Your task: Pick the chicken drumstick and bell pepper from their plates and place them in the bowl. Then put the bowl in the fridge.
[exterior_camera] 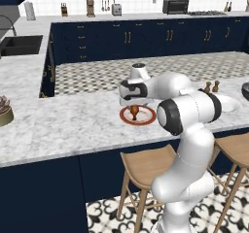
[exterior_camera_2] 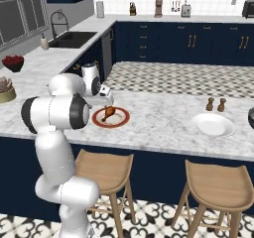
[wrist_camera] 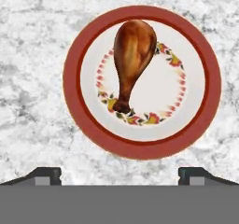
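Note:
A golden-brown chicken drumstick (wrist_camera: 133,55) lies on a white plate with a red-orange rim (wrist_camera: 74,101) on the marble counter, meat end away from my fingers. My gripper (wrist_camera: 120,176) hovers above the plate's near edge, open and empty. From the base cameras the gripper (exterior_camera: 129,102) (exterior_camera_2: 107,101) hangs just over the drumstick (exterior_camera: 134,111) (exterior_camera_2: 110,112) without touching it. A plain white plate (exterior_camera_2: 213,124) sits bare further right. The dark bowl (exterior_camera_2: 251,118) (exterior_camera: 245,90) peeks in at the counter's right end. The bell pepper and the fridge are out of view.
Two small brown shakers (exterior_camera_2: 216,104) stand behind the white plate. A potted plant (exterior_camera: 4,110) sits at the counter's left end. Wooden stools (exterior_camera_2: 106,172) stand under the counter's front edge. A sink (exterior_camera_2: 74,38) is on the left run.

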